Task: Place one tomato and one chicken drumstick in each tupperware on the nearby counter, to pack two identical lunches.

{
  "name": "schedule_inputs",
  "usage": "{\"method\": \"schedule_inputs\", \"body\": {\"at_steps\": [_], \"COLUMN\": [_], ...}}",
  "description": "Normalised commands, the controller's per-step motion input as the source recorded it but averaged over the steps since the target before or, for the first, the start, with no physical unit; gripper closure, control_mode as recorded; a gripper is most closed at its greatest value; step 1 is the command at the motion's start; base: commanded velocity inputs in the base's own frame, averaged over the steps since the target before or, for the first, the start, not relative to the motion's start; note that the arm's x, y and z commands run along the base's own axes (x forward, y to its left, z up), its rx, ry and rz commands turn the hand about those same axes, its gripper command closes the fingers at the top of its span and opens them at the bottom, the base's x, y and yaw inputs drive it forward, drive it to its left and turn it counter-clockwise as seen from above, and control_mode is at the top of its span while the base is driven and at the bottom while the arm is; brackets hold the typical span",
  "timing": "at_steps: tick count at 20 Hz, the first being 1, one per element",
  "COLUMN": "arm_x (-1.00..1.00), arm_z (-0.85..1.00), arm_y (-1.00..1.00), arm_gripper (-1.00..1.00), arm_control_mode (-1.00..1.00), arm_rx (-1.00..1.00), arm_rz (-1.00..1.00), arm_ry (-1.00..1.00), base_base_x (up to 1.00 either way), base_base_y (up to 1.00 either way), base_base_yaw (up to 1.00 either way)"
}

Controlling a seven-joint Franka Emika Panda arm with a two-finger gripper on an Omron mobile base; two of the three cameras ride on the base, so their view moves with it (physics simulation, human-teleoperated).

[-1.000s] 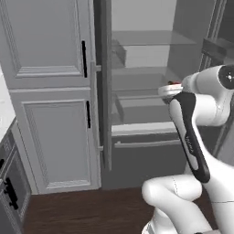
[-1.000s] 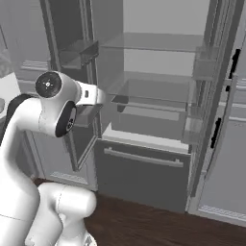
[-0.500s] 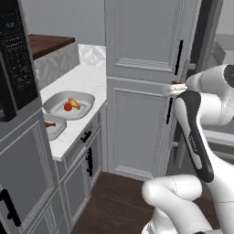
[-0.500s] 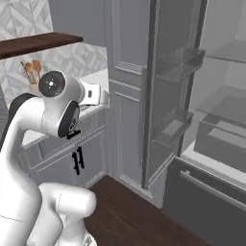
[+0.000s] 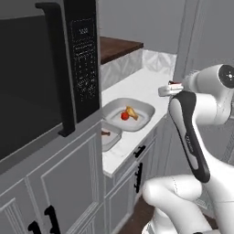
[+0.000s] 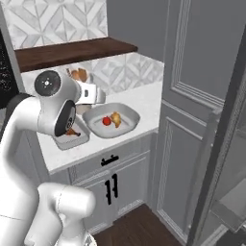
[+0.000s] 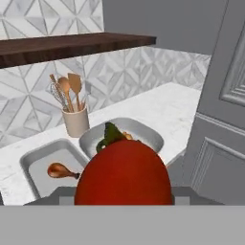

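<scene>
The gripper point(image 7: 123, 191) was pinching a round red tomato with a green stalk point(image 7: 123, 174), which bulged up between the fingers in the hand view and hid the tips themselves. Ahead of the fingers and below them lay the white marble-look counter point(image 7: 158, 107) with both shallow grey trays. The wider, rounder tray point(image 5: 139, 119) already held a tomato and a golden drumstick side by side. The narrower rectangular tray point(image 7: 36, 165), off to the fingers' left in the hand view, held a single brown chicken drumstick point(image 7: 61, 170) and no tomato. Beyond both trays stood a beige crock of wooden utensils point(image 7: 75, 117), under a dark wooden shelf point(image 7: 72, 45).

The clearest risk, as I judged it, was the tomato going into the wider tray, which sat nearer the line of the fingers, leaving the lunches unequal. Released from too high, the round fruit could also roll over the narrow tray's low rim.
</scene>
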Motion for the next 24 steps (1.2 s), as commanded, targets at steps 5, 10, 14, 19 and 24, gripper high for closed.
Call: {"method": "schedule_inputs", "body": {"at_steps": [5, 10, 14, 19, 24], "arm_x": [0.0, 0.0, 0.0, 0.0, 0.0], "arm_z": [0.0, 0.0, 0.0, 0.0, 0.0], "arm_y": [0.0, 0.0, 0.0, 0.0, 0.0], "arm_gripper": [1.0, 1.0, 1.0, 1.0, 1.0], "arm_control_mode": [1.0, 1.0, 1.0, 1.0, 1.0], "arm_rx": [0.0, 0.0, 0.0, 0.0, 0.0], "arm_rz": [0.0, 0.0, 0.0, 0.0, 0.0], "arm_ry": [0.0, 0.0, 0.0, 0.0, 0.0], "base_base_x": [0.95, 1.0, 1.0, 1.0, 0.87], "base_base_y": [-0.02, -0.19, -0.36, -0.33, -0.22], "base_base_yaw": [0.49, 0.63, 0.69, 0.69, 0.62]}}
